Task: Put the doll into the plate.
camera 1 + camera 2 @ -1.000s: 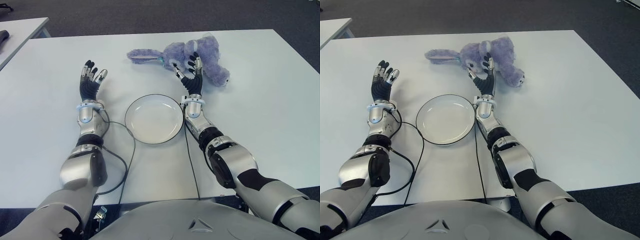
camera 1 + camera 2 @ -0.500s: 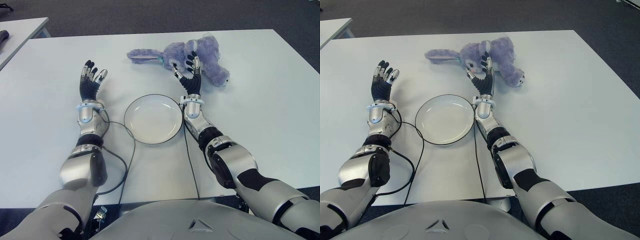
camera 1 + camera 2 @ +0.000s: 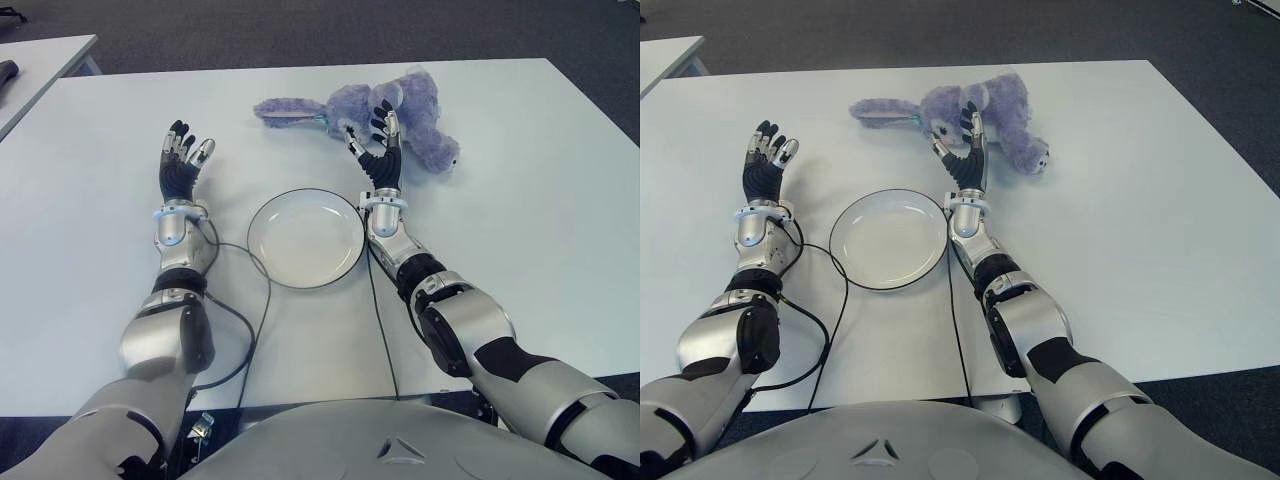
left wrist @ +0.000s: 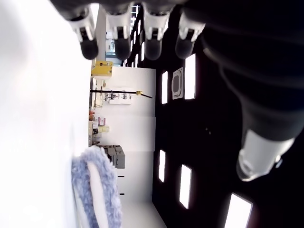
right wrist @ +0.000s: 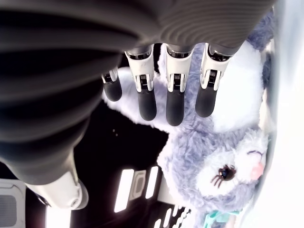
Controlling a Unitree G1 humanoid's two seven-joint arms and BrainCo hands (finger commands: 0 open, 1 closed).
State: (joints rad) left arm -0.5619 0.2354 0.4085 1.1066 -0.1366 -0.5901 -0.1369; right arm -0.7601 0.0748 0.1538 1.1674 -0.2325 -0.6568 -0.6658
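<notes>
The white plate [image 3: 306, 238] sits closest to the robot, between its two arms, and nothing is in it yet. The right hand [image 3: 378, 150] is just past the plate's far right edge, with its fingers [image 5: 175, 97] spread wide and holding nothing. Right beyond those fingers lies the purple bunny doll [image 3: 385, 115], flat on the white table [image 3: 520, 200], with its long ear [image 3: 285, 108] pointing out to the robot's left. The left hand [image 3: 180, 162] is up on the other side of the plate, fingers open and empty too, and it has no job right now.

The step here looks like reaching for the bunny. To do it well, the right hand should go a little farther so the fingers come down over the bunny's fat middle, not just the ear, which would flop. Then the fingers and thumb should close softly around the fluff until they hold it. The plate is right behind the hand, so the trip back is short.

The eye views show the whole table, both arms, and how near the plate is. The right wrist view shows what they cannot: the bunny's face [image 5: 228, 173] with its dark eye and pink nose, close under the fingertips, and a gap between fingers and fur. The left wrist view shows only the bunny's ear [image 4: 97, 190] far away.
</notes>
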